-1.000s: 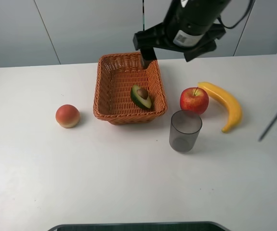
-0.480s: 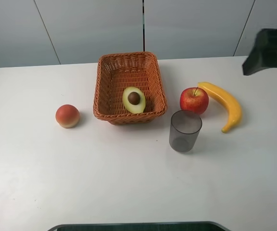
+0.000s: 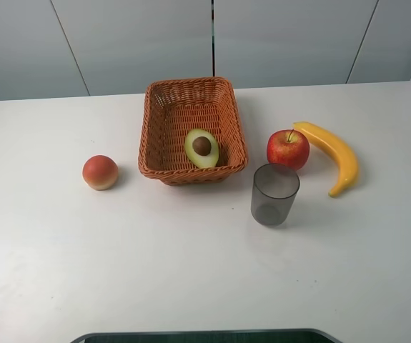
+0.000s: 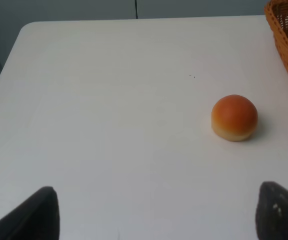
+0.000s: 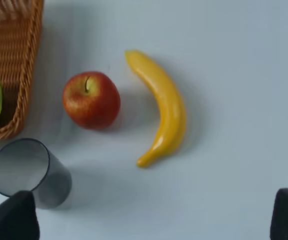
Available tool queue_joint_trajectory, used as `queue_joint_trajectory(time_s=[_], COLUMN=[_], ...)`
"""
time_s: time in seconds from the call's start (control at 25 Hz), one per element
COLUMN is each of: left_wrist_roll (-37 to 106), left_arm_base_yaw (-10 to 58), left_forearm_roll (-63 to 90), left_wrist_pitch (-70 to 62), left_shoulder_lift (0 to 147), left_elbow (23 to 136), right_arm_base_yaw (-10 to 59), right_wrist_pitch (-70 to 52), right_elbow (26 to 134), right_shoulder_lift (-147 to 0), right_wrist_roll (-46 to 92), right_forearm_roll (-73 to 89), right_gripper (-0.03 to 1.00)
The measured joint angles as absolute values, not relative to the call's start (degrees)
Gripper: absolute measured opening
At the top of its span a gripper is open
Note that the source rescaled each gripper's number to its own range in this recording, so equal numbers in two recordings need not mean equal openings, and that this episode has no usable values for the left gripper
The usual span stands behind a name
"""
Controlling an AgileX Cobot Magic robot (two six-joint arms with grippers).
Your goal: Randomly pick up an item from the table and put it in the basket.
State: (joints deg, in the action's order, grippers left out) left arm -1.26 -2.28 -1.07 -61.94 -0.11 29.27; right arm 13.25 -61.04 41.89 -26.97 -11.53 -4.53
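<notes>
The halved avocado (image 3: pixel 201 148), pale green-yellow flesh w/ dark green skin rim and a round brown pit in its middle, lies cut face up inside the rectangular orange-brown woven wicker basket (image 3: pixel 160 128), in the basket's near half, close to its right wall. Basket sits on the large plain white tabletop (image 3: pixel 191 271). Left of the basket, well apart: a round orange-red peach (image 3: pixel 100 172). Right of the basket, near but not touching: a red apple (image 3: pixel 288 148); just right of the apple, a curved yellow banana (image 3: pixel 332 153), its upper end close to the apple. A grey translucent cup (image 3: pixel 275 194) stands upright near the basket's near right corner, just in front of the apple. No arm shows in the high view. Left gripper (image 4: pixel 156 212): only two dark fingertips (image 4: pixel 38 215) at the edge of the wrist view, spread wide, nothing between them, over bare table w/ the peach ahead and a basket corner beyond. Right gripper (image 5: pixel 156 217): likewise two dark tips (image 5: pixel 13 215) far apart, empty, above the table near the cup, w/ apple, banana and a slice of the avocado at the basket wall in view.
</notes>
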Motion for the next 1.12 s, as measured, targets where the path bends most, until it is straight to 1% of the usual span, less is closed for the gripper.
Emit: queue_joint_trajectory(time_s=[0.24, 0.44, 0.88, 1.12], left_wrist_roll=[-1.26, -1.26, -1.26, -1.26], left_arm_base_yaw=[-2.28, -2.28, -2.28, -2.28], left_forearm_roll=[-1.07, -1.07, -1.07, -1.07], left_wrist_pitch=[-61.94, -61.94, -61.94, -61.94], left_shoulder_lift=[-0.11, -0.11, -0.11, -0.11], left_elbow=[29.27, 29.27, 29.27, 29.27], right_arm_base_yaw=[13.25, 13.25, 13.25, 13.25], right_wrist_pitch=[-62.11, -60.84, -62.71, -62.8], right_elbow=[35.07, 30.6, 29.25, 29.25], right_shoulder_lift=[-13.0, -5.75, -0.19, 0.06], right_wrist_roll=[-9.56, -8.7, -5.5, -5.5], right_forearm_roll=[-4.77, -4.77, -3.63, -3.63], right_gripper=[1.0, 1.0, 1.0, 1.0])
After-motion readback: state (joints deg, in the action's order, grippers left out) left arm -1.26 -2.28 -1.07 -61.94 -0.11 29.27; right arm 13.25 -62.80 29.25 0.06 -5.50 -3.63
